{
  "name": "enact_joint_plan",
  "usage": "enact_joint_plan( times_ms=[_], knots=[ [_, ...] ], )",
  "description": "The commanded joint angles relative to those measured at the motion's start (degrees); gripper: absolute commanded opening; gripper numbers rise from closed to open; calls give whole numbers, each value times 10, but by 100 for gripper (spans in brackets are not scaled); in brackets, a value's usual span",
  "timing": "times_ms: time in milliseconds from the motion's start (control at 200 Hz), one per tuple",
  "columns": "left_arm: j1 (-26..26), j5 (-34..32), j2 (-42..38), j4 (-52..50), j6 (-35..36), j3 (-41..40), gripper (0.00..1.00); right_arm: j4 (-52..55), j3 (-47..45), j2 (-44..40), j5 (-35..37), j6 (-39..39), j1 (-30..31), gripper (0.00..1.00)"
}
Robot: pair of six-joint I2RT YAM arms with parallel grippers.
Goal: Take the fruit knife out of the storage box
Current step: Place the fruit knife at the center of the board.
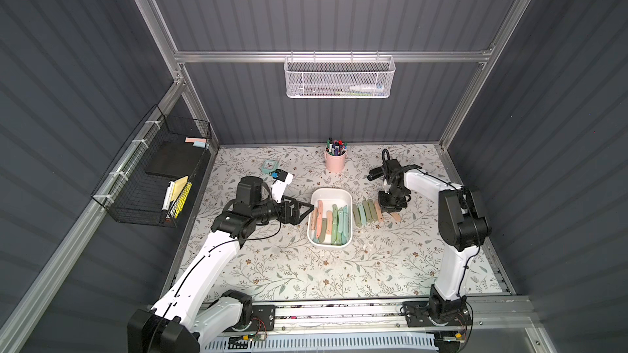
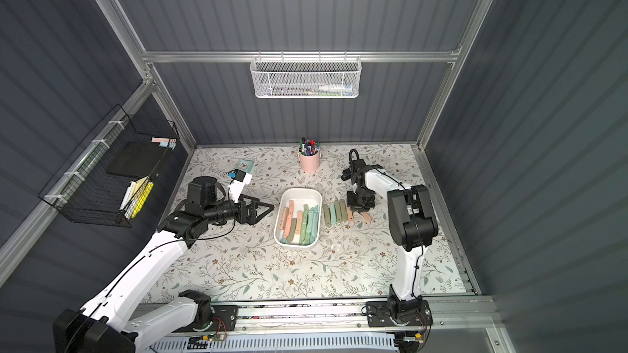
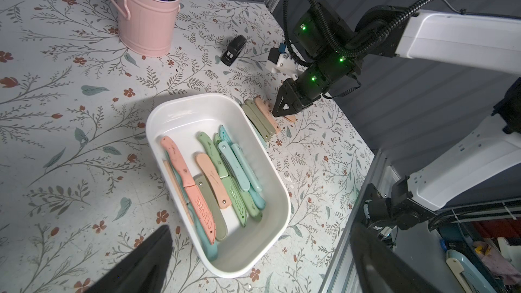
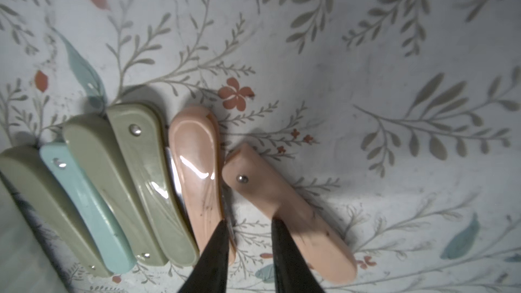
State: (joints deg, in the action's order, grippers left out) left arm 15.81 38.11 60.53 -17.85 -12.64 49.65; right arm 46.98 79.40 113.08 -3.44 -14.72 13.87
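Fruit knife [image 4: 284, 207], peach-pink and folded shut, lies flat on the flowered tablecloth [image 4: 394, 52] outside the storage box [image 1: 332, 189], right under the right gripper [image 4: 249, 221]; that gripper points straight down with its two black fingertips a narrow gap apart, bare cloth showing between them; the knife slants away beneath one fingertip [image 4: 287, 263], and whether that tip touches it is hard to say, since the right wrist view is too close; against the gripper's other fingertip lies a second peach knife [image 4: 197, 181], the end one of a row of folded knives [image 1: 365, 213] set side by side, olive and pale blue beyond it, running from the gripper toward the box; the row's far end is just beside the box wall; the box itself sits on the cloth between the two grippers, holding a loose heap of more knives [image 3: 214, 181] in peach, olive, green and blue; the left gripper [image 1: 303, 210] hangs aslant high above the table, on the box's side away from the right gripper, its jaws spread wide with nothing between them; a pink bucket of pens [image 1: 335, 161] stands behind the box, well apart from both grippers, and a black stapler [image 3: 233, 49] lies on the cloth behind the right gripper, near it
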Motion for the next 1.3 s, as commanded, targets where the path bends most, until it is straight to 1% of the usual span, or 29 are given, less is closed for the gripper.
enact_joint_plan(
  times_ms=[0, 130, 240, 290, 335, 485, 780, 896, 976, 1041, 1116, 1296],
  knots=[
    [-3, -3, 1, -4, 7, 0, 99, 14, 20, 4, 1, 11, -2, 30],
    [-3, -5, 0, -5, 6, 0, 99, 15, 19, 0, 9, 4, -3, 31],
    [-3, -8, 0, -6, 7, 0, 100, 9, 11, -17, 26, 15, -4, 39],
    [-3, -9, -1, -6, 7, 0, 99, 28, 20, -12, 42, 26, -4, 43],
    [-3, -10, 0, -6, 7, 0, 99, 54, 35, -1, 59, 37, -4, 46],
    [-3, -12, 0, -6, 7, 0, 100, 84, 43, 23, 94, 48, -4, 47],
    [-3, -19, -5, -8, 7, 0, 99, 76, 42, 50, 80, 50, -4, 47],
    [-3, -21, -7, -9, 8, 0, 99, 76, 41, 52, 69, 43, -4, 43],
    [-3, -22, -6, -10, 8, 0, 99, 72, 37, 51, 55, 37, -4, 35],
    [-3, -22, -6, -10, 7, 0, 99, 66, 32, 45, 38, 30, -4, 31],
    [-3, -22, -6, -10, 8, 0, 99, 52, 22, 35, 23, 19, -4, 29],
    [-3, -23, -6, -9, 8, 0, 100, 29, 22, 29, -1, 4, -4, 29]
  ],
)
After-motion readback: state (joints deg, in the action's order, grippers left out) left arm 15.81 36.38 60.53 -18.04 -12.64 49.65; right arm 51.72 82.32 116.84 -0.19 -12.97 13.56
